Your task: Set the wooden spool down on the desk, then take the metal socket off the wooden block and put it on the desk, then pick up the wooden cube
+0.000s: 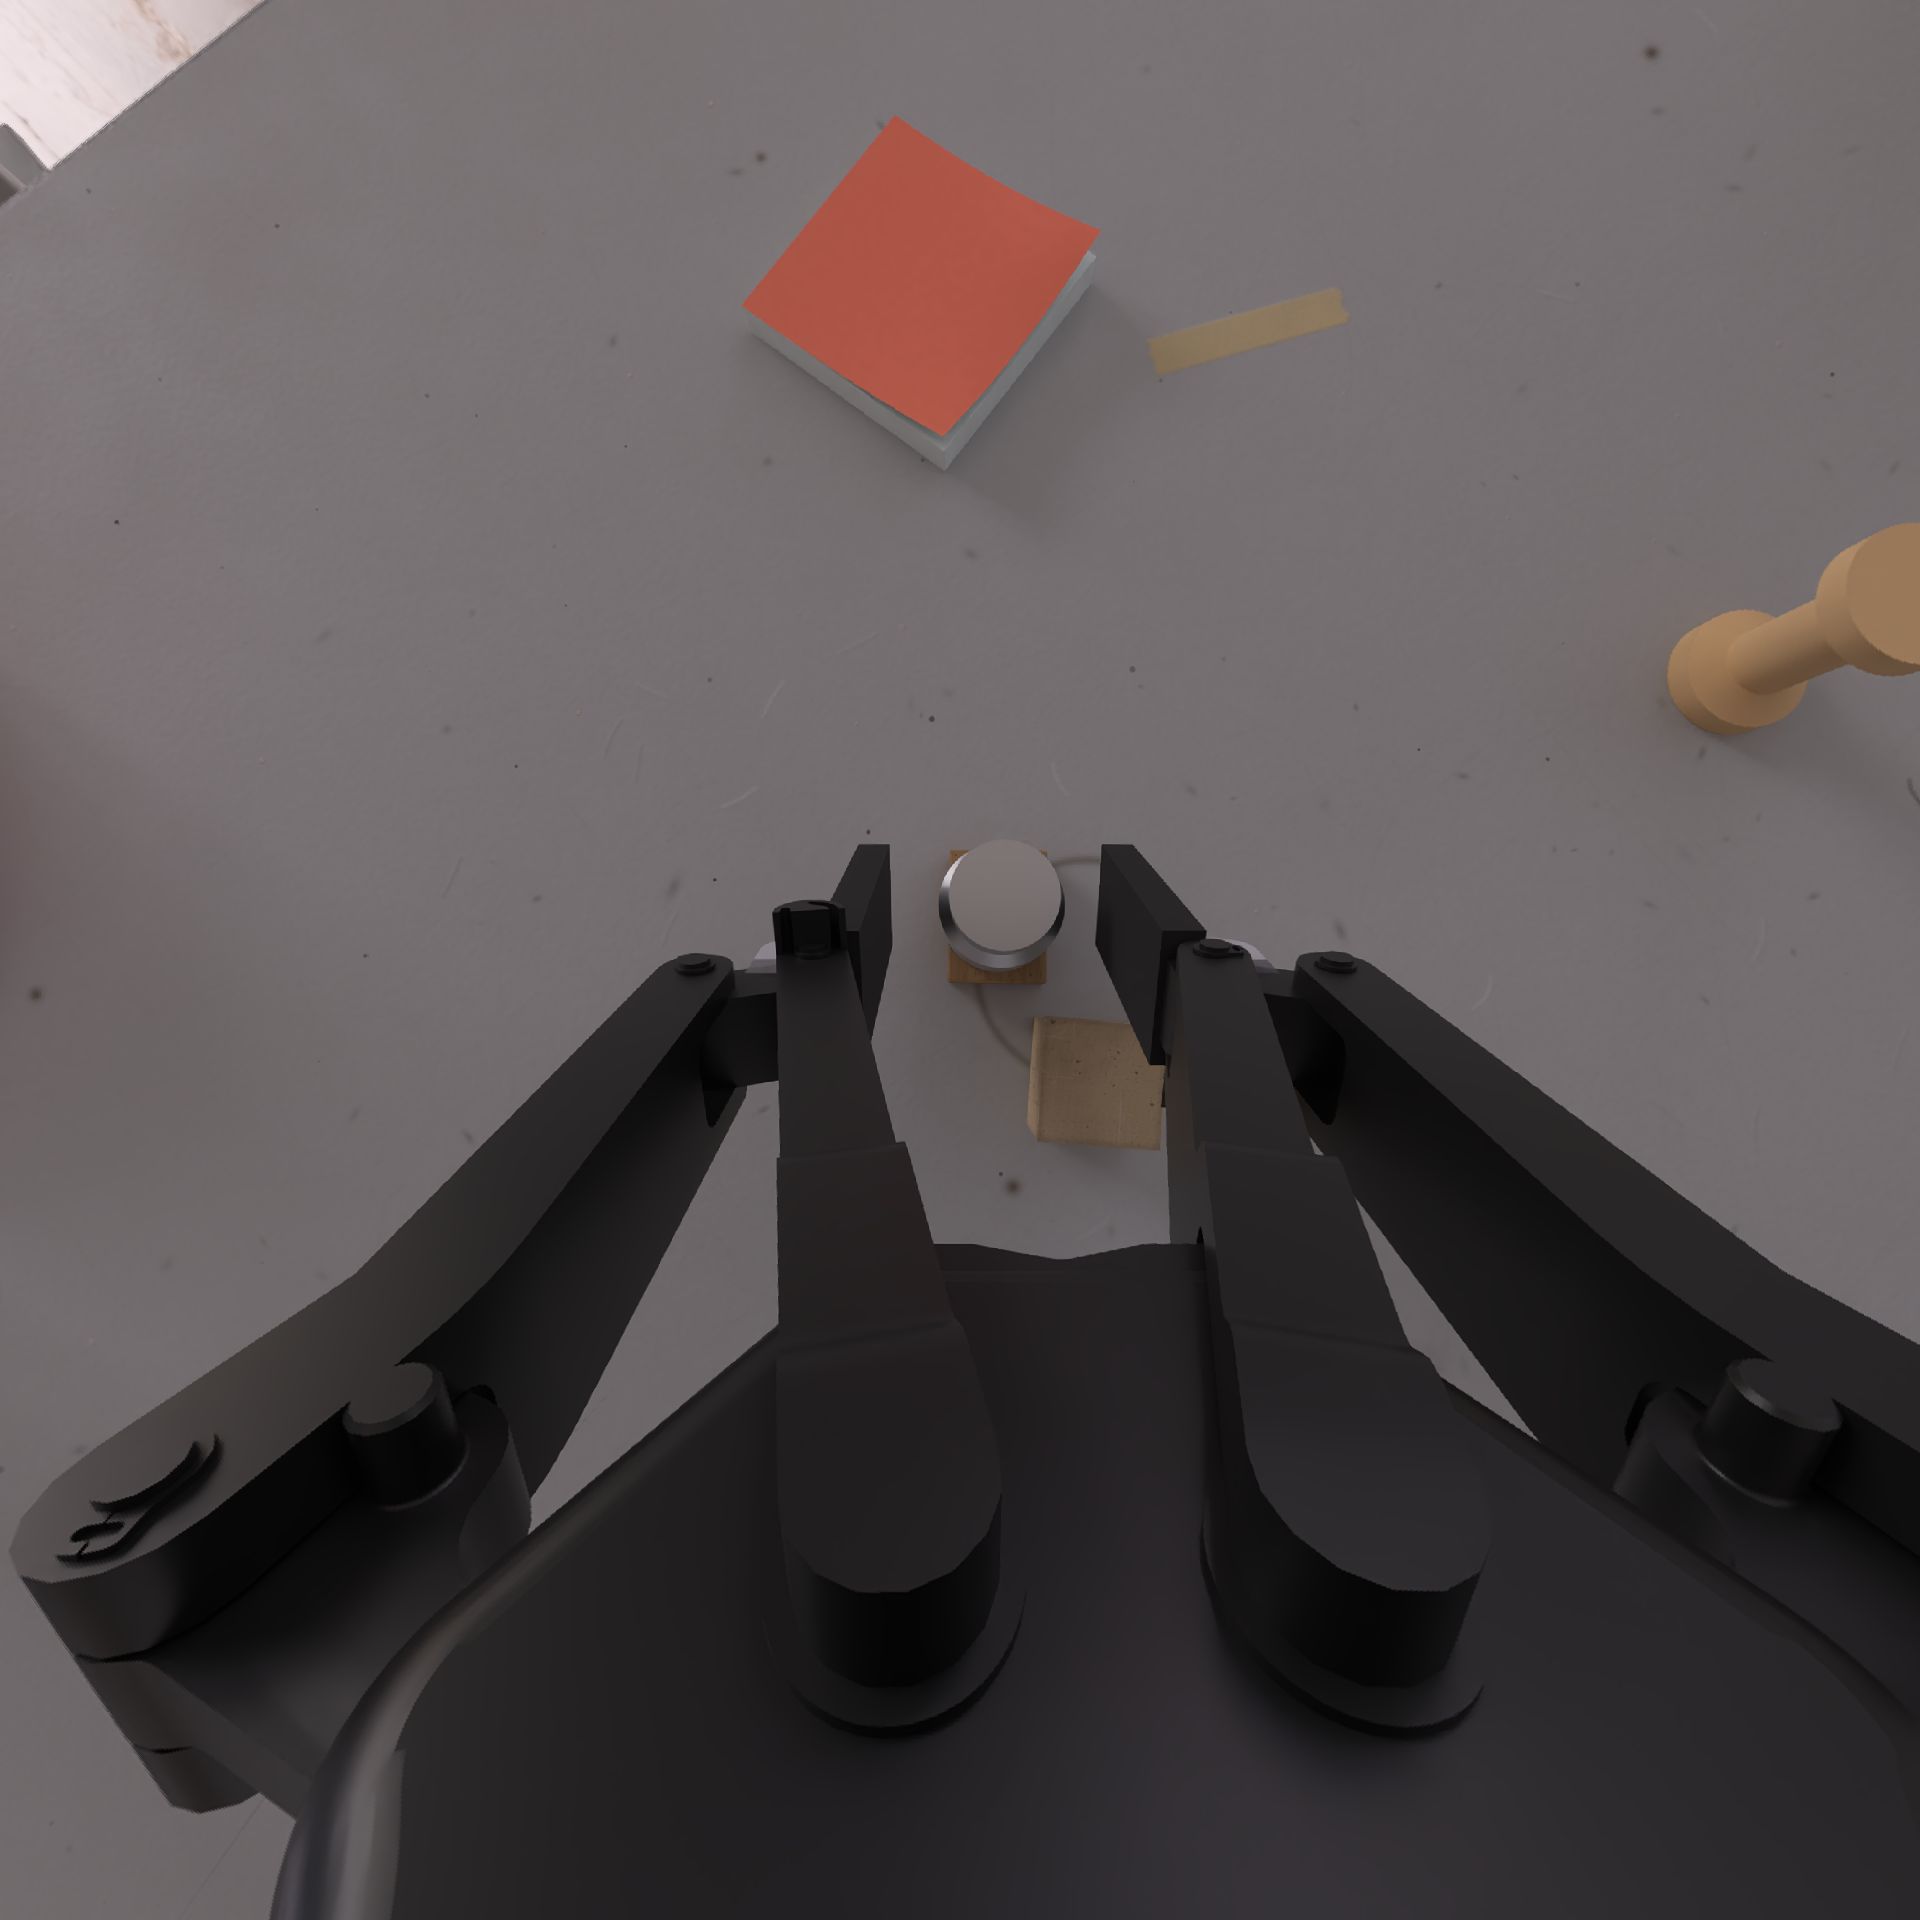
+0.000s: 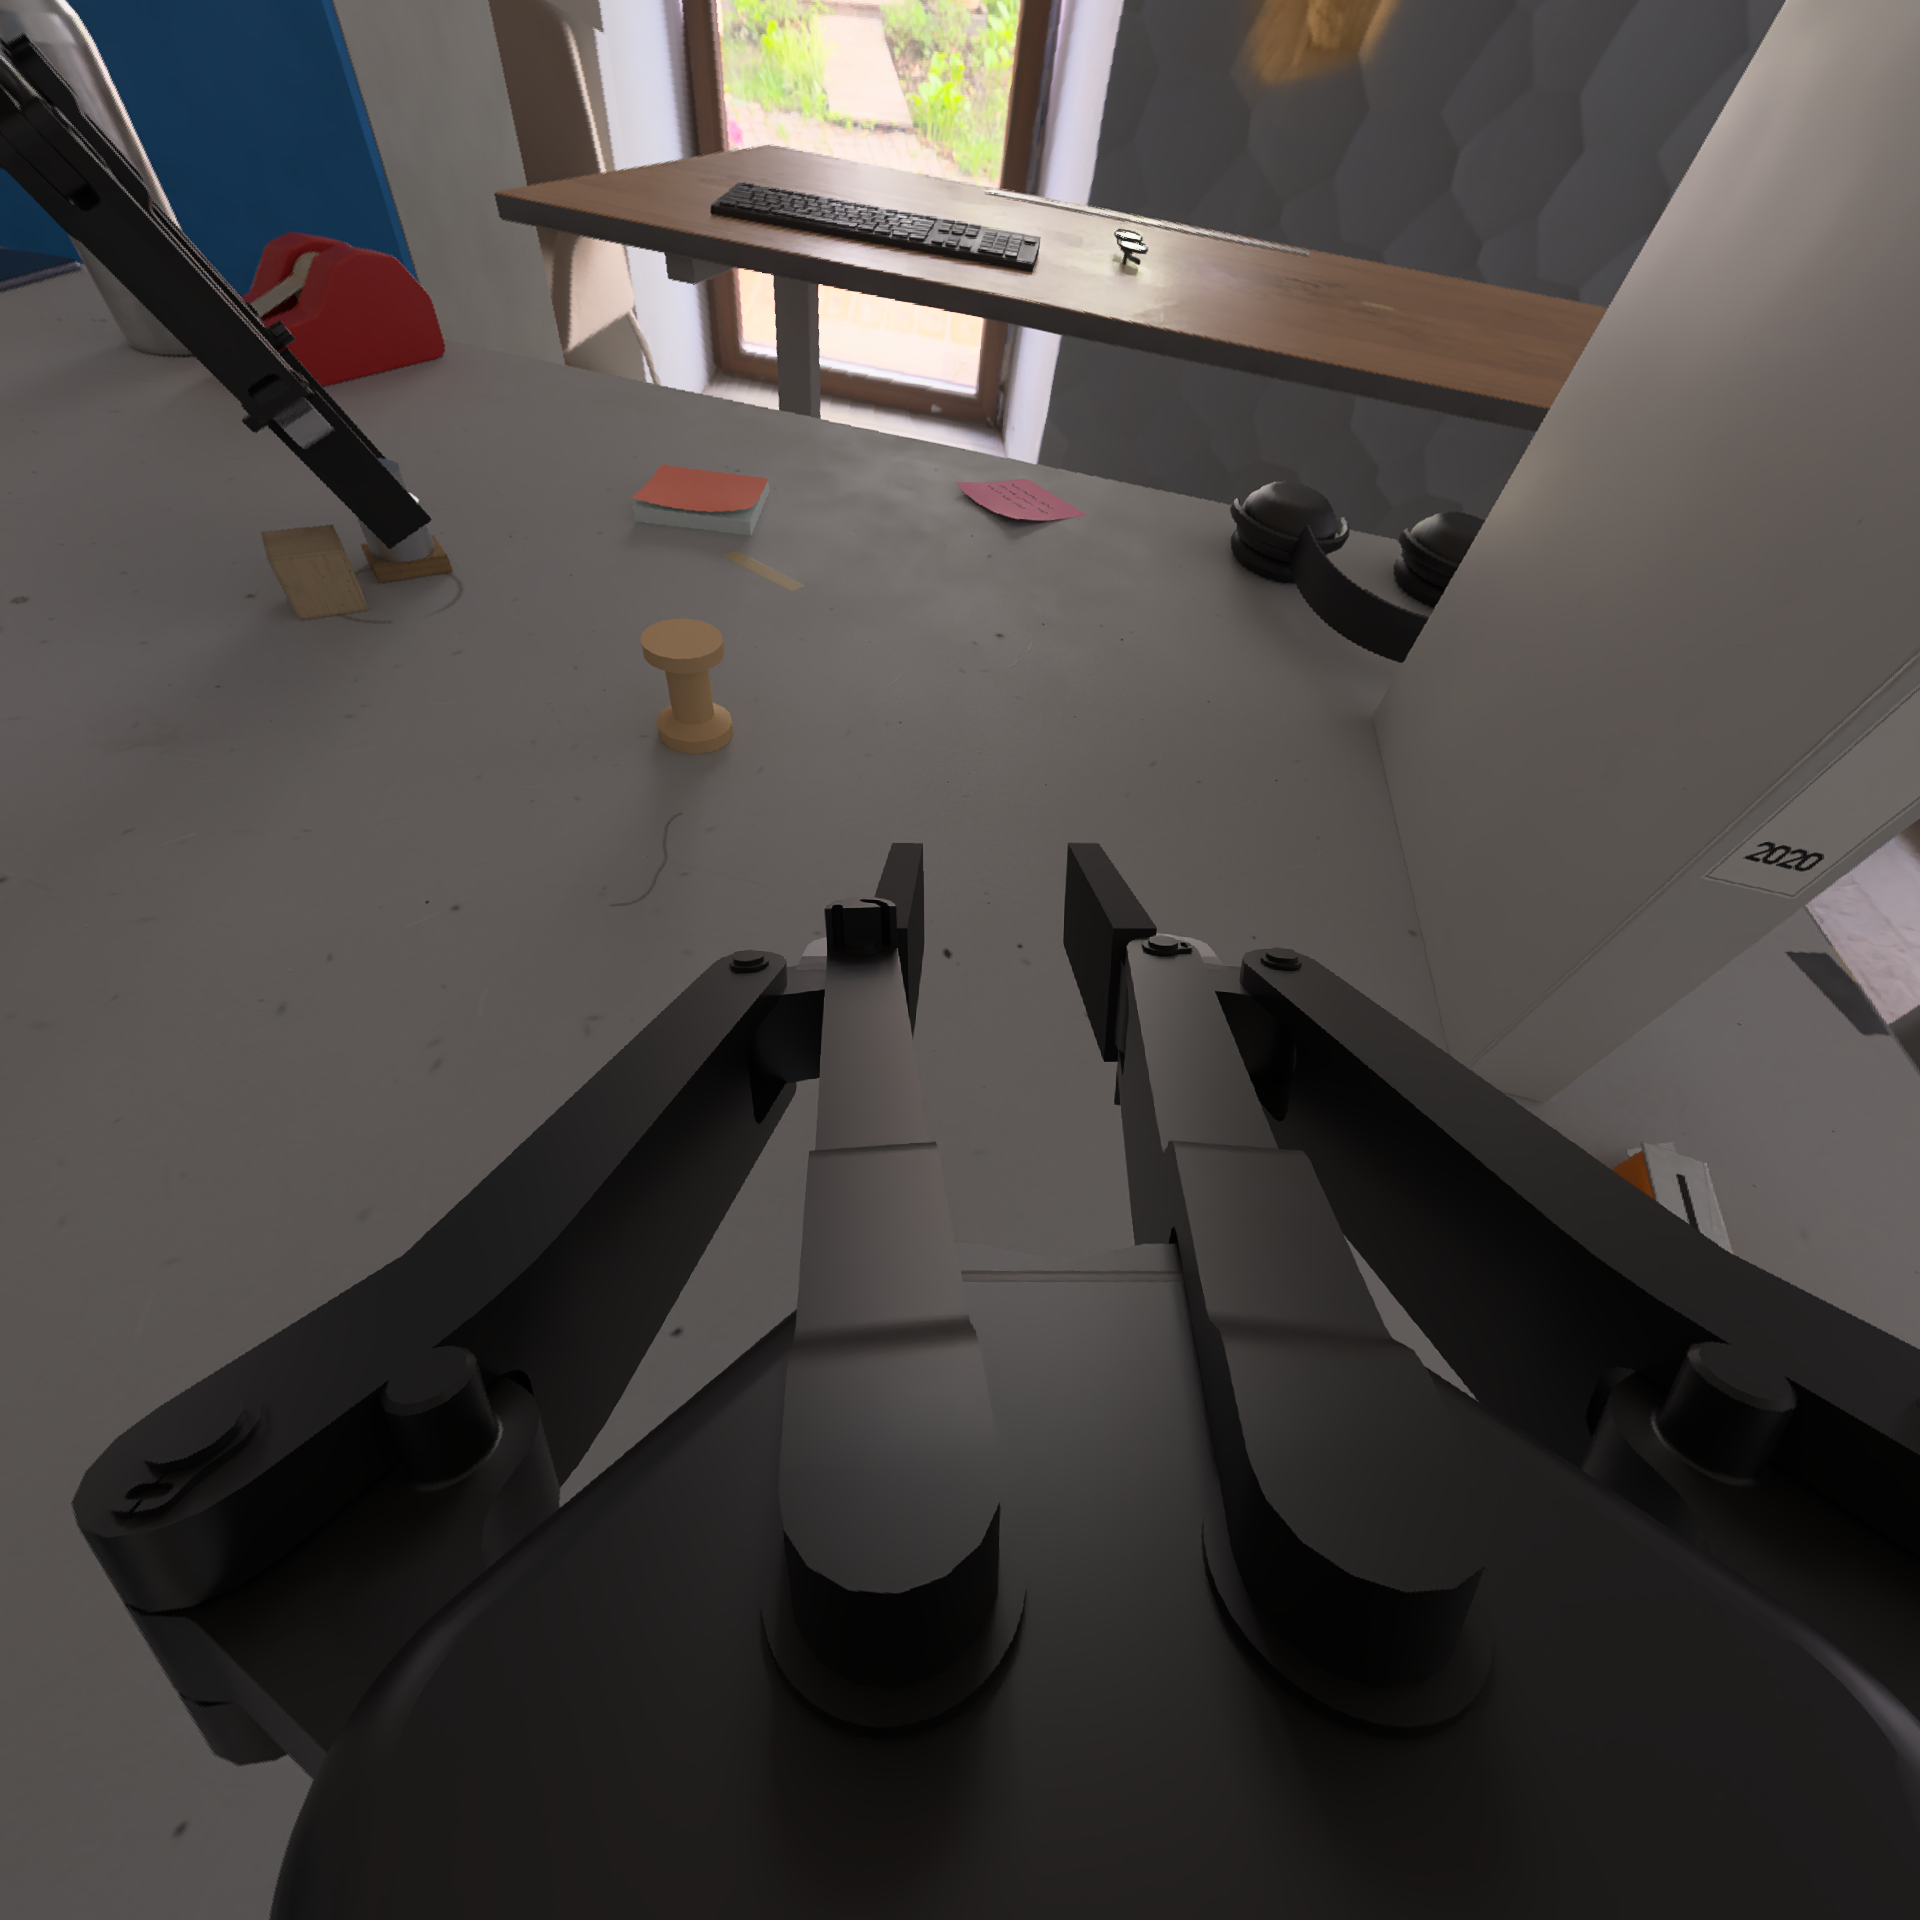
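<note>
- The left gripper (image 1: 995, 914) hangs over the desk (image 1: 416, 727) with its 2 fingers apart, one on each side of the socket (image 1: 1001, 902); gaps show on both sides, so it is not gripped.
- The socket stands upright on the block (image 1: 995, 971), a thin wooden slab on the desk.
- The cube (image 1: 1096, 1083) lies on the desk just beside the block, partly behind the left gripper's right-hand finger.
- The spool (image 2: 686, 686) stands upright on the desk, well apart from the block and cube.
- The right gripper (image 2: 994, 914) is above bare desk, fingers apart and holding nothing.
- A red-topped notepad (image 1: 920, 291) lies beyond the socket, with a strip of tape (image 1: 1247, 328) beside it.
- Farther off in the right wrist view: a pink note (image 2: 1020, 500), a red tape dispenser (image 2: 348, 307), headphones (image 2: 1340, 561), and a keyboard (image 2: 876, 224) on a wooden table.
</note>
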Available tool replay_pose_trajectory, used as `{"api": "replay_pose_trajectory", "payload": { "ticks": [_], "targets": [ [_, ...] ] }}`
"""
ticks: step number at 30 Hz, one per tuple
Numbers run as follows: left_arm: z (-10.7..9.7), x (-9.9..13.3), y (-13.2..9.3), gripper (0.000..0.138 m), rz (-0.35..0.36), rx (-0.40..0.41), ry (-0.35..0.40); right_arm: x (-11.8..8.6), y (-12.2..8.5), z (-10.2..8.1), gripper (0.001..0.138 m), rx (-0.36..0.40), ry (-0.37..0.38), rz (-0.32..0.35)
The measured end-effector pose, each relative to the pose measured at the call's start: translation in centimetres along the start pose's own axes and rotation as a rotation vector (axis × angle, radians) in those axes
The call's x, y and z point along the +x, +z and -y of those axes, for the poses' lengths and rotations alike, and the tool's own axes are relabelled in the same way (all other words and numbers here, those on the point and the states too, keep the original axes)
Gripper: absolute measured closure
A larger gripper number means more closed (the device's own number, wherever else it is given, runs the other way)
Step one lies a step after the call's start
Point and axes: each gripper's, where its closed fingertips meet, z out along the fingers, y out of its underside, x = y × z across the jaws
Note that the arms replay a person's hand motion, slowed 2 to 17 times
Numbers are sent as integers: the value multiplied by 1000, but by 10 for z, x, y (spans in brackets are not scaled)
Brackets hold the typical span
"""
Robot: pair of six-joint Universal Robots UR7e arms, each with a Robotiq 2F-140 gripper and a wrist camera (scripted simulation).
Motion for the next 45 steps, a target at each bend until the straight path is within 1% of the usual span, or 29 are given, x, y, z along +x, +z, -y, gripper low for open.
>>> {"api": "replay_pose_trajectory", "payload": {
  "ticks": [6,13,17,19,22,36,45],
  "targets": [
    [0,0,1,87,-15,-14,1,1,-1,-1,102,0,1,-2],
    [0,2,1,93,-43,-18,-3,2,-1,-2,102,-2,3,-4],
    [1,2,1,99,-57,-19,-8,2,-2,-2,102,-2,5,-5],
    [1,2,1,105,-61,-17,-11,2,-2,-2,102,-2,5,-5],
    [1,2,1,106,-64,-15,-15,3,-2,-3,102,-2,5,-6],
    [0,0,0,106,-48,-21,0,5,-5,-3,103,-1,7,-12],
    [-1,-6,-1,106,-7,-29,10,5,-6,-3,103,1,8,-14]
  ]
}}
